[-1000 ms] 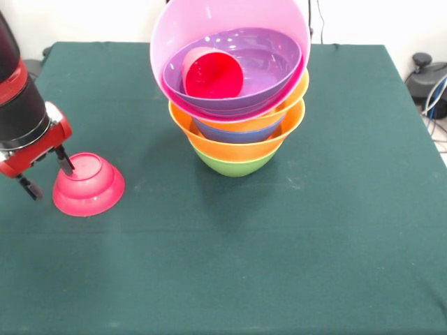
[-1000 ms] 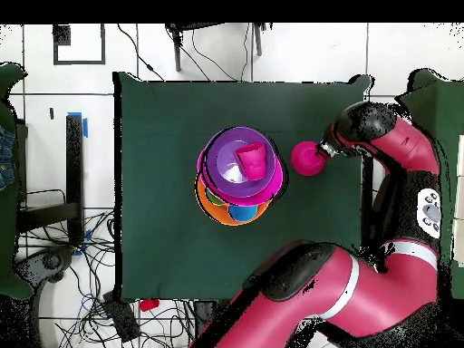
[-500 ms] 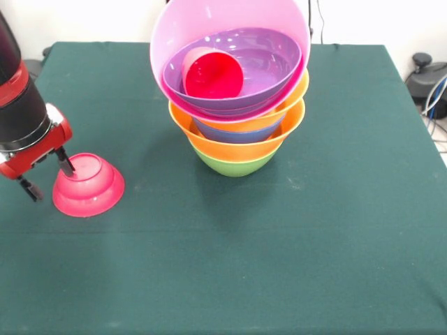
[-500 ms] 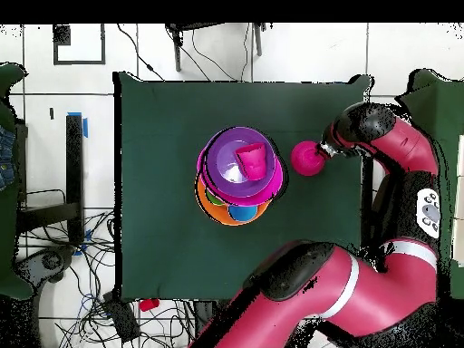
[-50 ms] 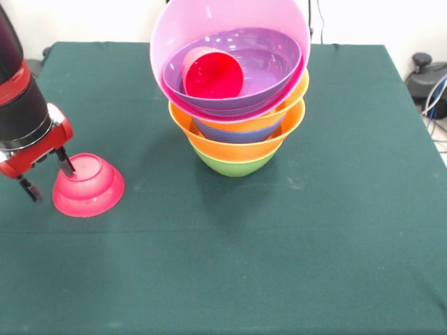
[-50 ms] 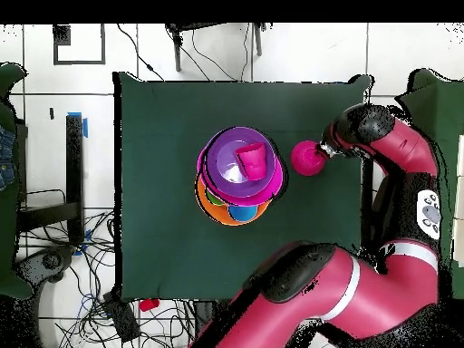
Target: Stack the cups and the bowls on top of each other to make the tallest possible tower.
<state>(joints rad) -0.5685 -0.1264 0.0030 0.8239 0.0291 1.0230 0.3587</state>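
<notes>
The tower [image 5: 237, 132] stands mid-table with a green bowl [image 5: 234, 165] as its base. Above it come orange rims [image 5: 209, 144], a blue bowl [image 5: 237, 132], then a tilted large pink bowl [image 5: 209, 21] holding the purple bowl [image 5: 269, 59]. A red cup [image 5: 211, 73] lies on its side inside the purple bowl. A small red bowl [image 5: 89, 185] sits upside down at the left, also seen from overhead [image 6: 307, 159]. My gripper [image 5: 47, 174] is open at that bowl's left edge, one finger over its upturned base and the other outside it; overhead, the gripper [image 6: 324, 150] sits beside the bowl.
The green-covered table [image 5: 314, 230] ends close behind my gripper. From above, cables and a chair [image 6: 54, 217] lie on the floor beyond the table.
</notes>
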